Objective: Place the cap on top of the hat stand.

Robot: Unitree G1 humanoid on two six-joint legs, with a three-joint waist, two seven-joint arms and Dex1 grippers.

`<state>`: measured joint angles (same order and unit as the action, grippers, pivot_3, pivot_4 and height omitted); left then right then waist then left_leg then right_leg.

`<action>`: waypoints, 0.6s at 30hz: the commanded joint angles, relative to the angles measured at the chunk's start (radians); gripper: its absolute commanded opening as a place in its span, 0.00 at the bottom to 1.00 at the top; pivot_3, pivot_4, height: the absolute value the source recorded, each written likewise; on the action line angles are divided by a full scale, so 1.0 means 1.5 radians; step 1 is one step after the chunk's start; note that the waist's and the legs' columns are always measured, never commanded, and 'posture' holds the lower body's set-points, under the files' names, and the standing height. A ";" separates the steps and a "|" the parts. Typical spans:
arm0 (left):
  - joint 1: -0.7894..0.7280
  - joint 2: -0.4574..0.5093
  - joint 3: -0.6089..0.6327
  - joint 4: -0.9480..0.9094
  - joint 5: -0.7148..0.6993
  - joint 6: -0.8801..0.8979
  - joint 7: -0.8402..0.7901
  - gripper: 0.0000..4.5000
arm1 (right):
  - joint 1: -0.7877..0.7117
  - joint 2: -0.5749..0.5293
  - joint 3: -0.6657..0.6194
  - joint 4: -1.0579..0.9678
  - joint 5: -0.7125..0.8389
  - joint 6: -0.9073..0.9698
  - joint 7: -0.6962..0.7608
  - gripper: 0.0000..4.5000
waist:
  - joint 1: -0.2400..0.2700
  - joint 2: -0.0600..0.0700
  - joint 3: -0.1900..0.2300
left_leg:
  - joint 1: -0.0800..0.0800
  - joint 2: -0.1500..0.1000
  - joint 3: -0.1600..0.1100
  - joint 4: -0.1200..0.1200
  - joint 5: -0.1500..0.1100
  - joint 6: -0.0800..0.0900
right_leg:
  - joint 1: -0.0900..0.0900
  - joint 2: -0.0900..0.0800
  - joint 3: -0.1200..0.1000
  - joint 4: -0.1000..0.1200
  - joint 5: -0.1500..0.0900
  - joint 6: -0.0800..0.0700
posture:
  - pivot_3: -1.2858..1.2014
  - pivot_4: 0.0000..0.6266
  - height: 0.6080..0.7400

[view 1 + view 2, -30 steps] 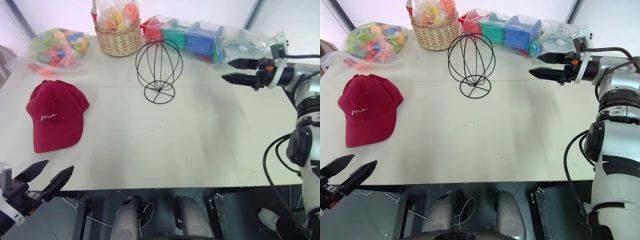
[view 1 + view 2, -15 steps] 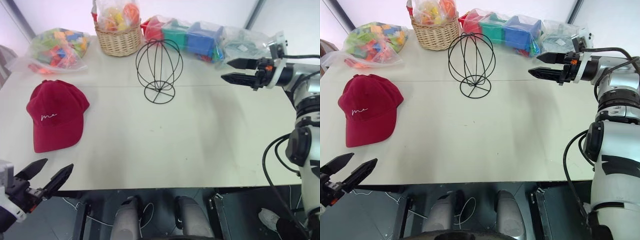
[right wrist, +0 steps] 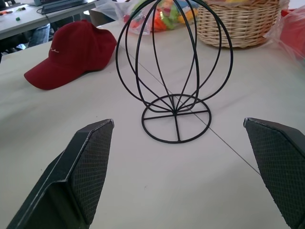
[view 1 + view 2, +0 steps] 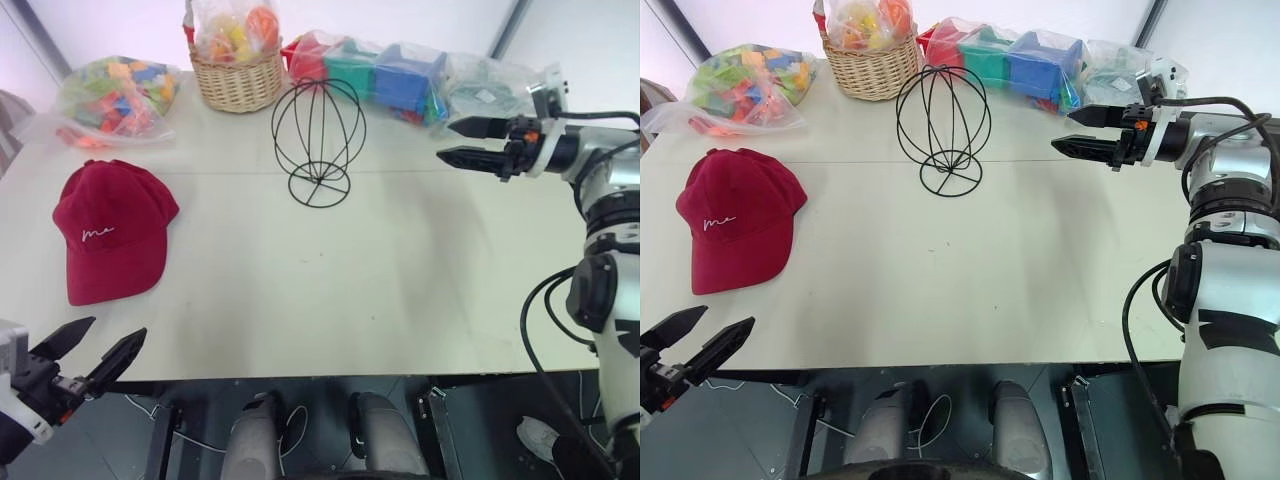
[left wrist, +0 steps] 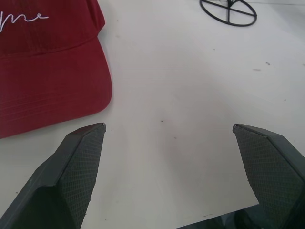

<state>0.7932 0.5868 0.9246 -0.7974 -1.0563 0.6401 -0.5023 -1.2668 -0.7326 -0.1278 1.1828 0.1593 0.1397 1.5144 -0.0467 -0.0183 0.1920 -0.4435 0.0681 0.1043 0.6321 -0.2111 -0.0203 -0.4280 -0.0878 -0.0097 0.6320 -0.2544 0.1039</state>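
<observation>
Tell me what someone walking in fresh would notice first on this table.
Most likely the dark red cap, lying flat on the pale table toward the robot's left side, untouched. Next, the black wire hat stand, standing bare near the table's far middle, in front of a wicker basket and bags of colourful toys. The left gripper hovers open at the near edge below the cap, and the right gripper hangs open beside the stand.

Table: wide white rectangular tabletop (image 4: 330, 280), matt, with a faint seam line across its far part.
Wall: pale wall (image 4: 420, 20) behind the table, crossed by a dark slanted post (image 4: 508, 25) at the right and another at the left.
Floor: dark grey floor (image 4: 480, 420) below the near edge, with loose cables lying on it.
Light: even, soft, shadows faint.
Beyond: second pale desk (image 3: 43, 12) in the right wrist view.
</observation>
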 commanded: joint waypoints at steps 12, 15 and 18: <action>-0.019 0.038 0.046 0.020 0.126 -0.051 -0.018 0.99 | 0.059 0.026 0.045 -0.254 0.132 0.165 0.067 1.00 | 0.001 0.000 0.000 | 0.000 0.000 0.000 0.000 0.000 0.000 | 0.000 0.000 0.000 0.000 0.000 0.001 | 0.52 0.24 1.00; -0.007 0.056 0.054 0.030 0.207 -0.076 -0.042 0.99 | 0.121 0.026 0.049 -0.415 0.194 0.261 0.067 1.00 | 0.003 0.000 0.000 | 0.000 0.000 0.000 0.000 0.000 0.000 | 0.000 0.000 0.000 0.000 0.000 0.001 | 0.52 0.24 1.00; 0.016 0.078 0.037 0.051 0.376 -0.168 -0.061 0.99 | 0.169 0.029 0.042 -0.533 0.232 0.326 0.054 1.00 | 0.003 0.000 0.000 | 0.000 0.000 0.000 0.000 0.000 0.000 | 0.000 0.000 0.000 0.000 0.000 0.000 | 0.52 0.24 1.00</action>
<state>0.8056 0.6910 0.9640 -0.7312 -0.6062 0.4629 -0.5788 -1.0081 -0.6807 -0.0430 0.4750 0.4560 0.5876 1.6020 -0.0428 -0.0183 0.1918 -0.4436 0.0681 0.1043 0.6318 -0.2122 -0.0209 -0.4282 -0.0880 -0.0099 0.6322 -0.2544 0.1039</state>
